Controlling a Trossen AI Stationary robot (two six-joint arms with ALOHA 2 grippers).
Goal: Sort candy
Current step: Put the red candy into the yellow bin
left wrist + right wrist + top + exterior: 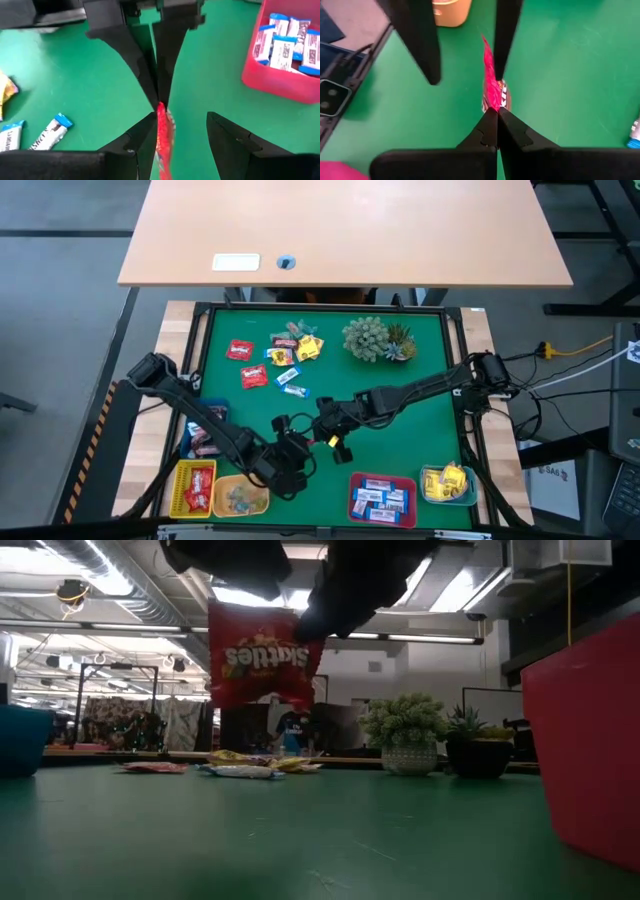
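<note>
A red Skittles packet (262, 655), one piece of the candy, hangs in the air over the near middle of the green mat (400, 430). My right gripper (495, 111) comes in from the table's right and is shut on it. My left gripper (181, 117) comes from the left and is open. Its two fingers stand on either side of the packet (164, 134), which is nearer one finger (145, 137). More candy (275, 358) lies loose on the mat's far left part. My right gripper pinches the packet's thin edge (492, 100) between its two shut fingers. The fingers slant down from the table's right. The packet hangs below them, seen edge-on from the wrist and lifted clear of the mat. Whether my left gripper's finger touches the packet, I cannot tell.
Along the near edge stand a yellow tray (178, 490) with red packets, a tan tray (240, 500), a red tray (356, 502) with blue-and-white sweets and a blue tray (432, 492) with yellow ones. A spiky green plant (375, 338) stands at the far right.
</note>
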